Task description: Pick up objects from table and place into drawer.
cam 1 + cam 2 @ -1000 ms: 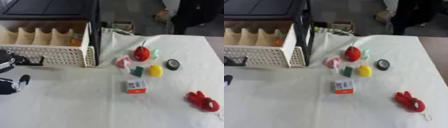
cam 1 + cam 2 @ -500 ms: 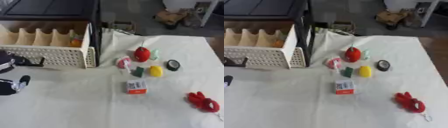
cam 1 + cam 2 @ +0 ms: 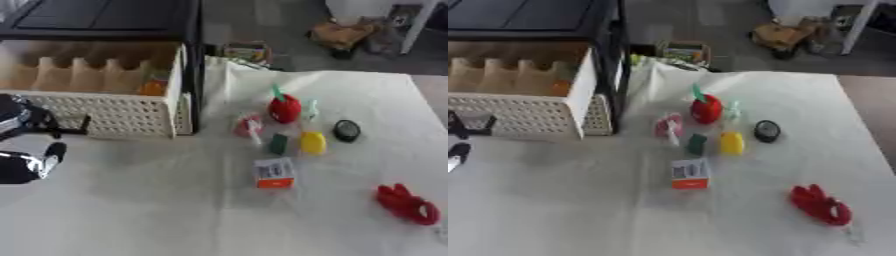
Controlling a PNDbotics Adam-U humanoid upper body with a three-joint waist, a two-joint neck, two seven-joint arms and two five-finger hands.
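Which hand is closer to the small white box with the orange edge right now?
Left. The left hand sits at the view's left edge, well left of the white box. The right hand is not in view.

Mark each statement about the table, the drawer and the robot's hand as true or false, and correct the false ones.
1. The drawer is pulled open. True.
2. The small box with an orange edge lies inside the drawer. False: it lies on the white table.
3. The red toy lies apart from the other things, near the table's right edge. True.
4. The left hand holds the yellow thing. False: the hand is at the left edge, far from it.
5. Something orange sits in the drawer. True.
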